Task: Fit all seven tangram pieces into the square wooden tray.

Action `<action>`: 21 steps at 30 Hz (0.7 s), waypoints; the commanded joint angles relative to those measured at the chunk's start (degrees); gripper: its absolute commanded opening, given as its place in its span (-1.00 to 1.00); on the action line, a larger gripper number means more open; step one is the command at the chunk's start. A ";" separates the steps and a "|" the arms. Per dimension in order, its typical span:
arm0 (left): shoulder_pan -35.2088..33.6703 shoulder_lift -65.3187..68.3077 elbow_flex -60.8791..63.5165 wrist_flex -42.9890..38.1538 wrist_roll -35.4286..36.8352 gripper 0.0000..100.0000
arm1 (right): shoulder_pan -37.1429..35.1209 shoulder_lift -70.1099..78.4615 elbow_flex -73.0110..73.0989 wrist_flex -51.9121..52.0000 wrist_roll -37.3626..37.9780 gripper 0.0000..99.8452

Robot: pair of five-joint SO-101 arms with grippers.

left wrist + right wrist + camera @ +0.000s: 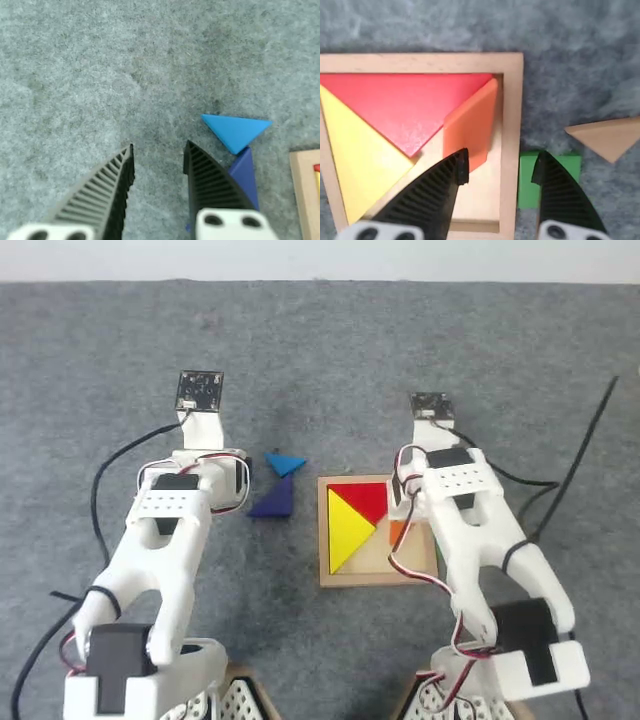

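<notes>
1. We see the tray (325, 575) holding a red triangle (368, 498), yellow triangle (348, 528) and orange piece (470, 130).
2. Outside it lie a light blue triangle (286, 463), dark blue piece (274, 502), green piece (526, 180) and tan triangle (607, 137).
3. The left gripper (159, 145) gapes beside the blue pieces, holding nothing.
4. The right gripper (503, 152) is spread, straddling the tray's rim.

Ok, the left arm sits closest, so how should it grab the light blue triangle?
Probably from straight above: the light blue triangle lies flat on the carpet, so pinch its thin side edges, clear of the corner nearest the dark blue piece.
</notes>
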 commanded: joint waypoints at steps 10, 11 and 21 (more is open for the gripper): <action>0.26 -2.46 -0.48 -1.49 -1.32 -0.68 | 4.97 2.24 -0.44 0.48 3.16 -0.55; 0.26 -2.46 -0.48 -1.49 -1.32 -0.68 | 4.26 0.92 -0.35 0.57 3.08 -0.55; 0.26 -2.46 -0.57 -1.49 -1.41 -0.68 | -2.68 -16.84 3.60 1.89 2.99 -0.55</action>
